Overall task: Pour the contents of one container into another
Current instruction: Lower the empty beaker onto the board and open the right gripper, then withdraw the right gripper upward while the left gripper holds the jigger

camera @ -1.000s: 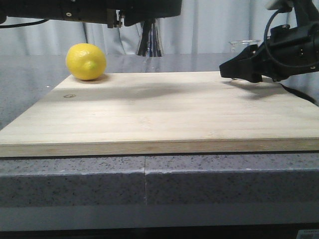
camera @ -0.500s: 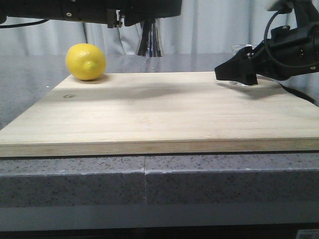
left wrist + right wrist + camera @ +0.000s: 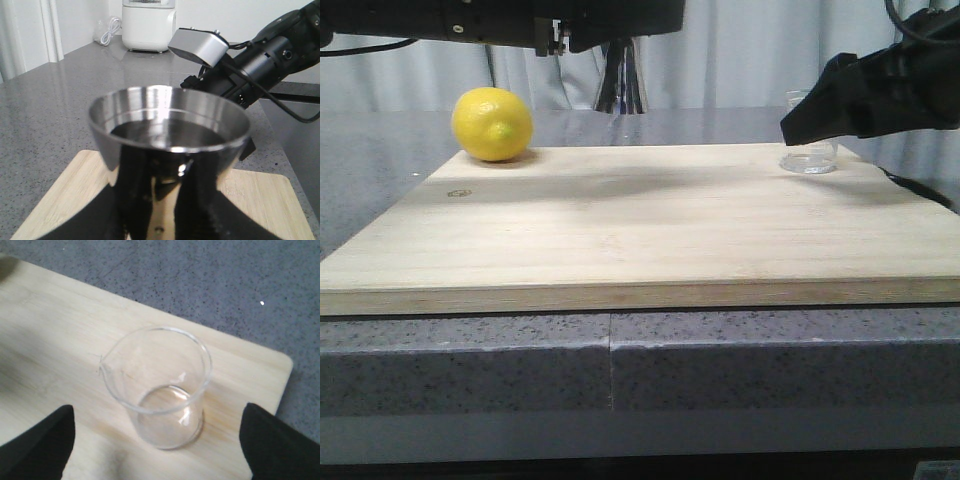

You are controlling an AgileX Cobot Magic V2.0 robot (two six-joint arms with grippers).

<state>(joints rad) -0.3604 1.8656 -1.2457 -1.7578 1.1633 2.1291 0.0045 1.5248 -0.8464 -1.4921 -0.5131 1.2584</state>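
Note:
The clear glass beaker (image 3: 808,152) stands upright on the back right of the wooden board (image 3: 640,220). In the right wrist view the beaker (image 3: 157,385) looks empty, its lip turned sideways. My right gripper (image 3: 160,452) is open, with a black finger (image 3: 37,445) far out on each side and neither touching the glass. From the front the right gripper (image 3: 820,112) hovers in front of the beaker's upper part. My left gripper (image 3: 165,197) is shut on the steel jigger (image 3: 169,130), whose upper cup faces the camera. The jigger (image 3: 620,85) hangs at the back centre under the left arm.
A yellow lemon (image 3: 493,123) lies on the board's back left corner. A speckled grey counter (image 3: 470,360) surrounds the board. A white appliance (image 3: 148,25) stands on the far counter. The right arm's body (image 3: 260,65) reaches in behind the jigger.
The right gripper has risen and drawn back to the right. The beaker, half hidden behind its fingers before, is still partly covered by them. The left arm has not moved.

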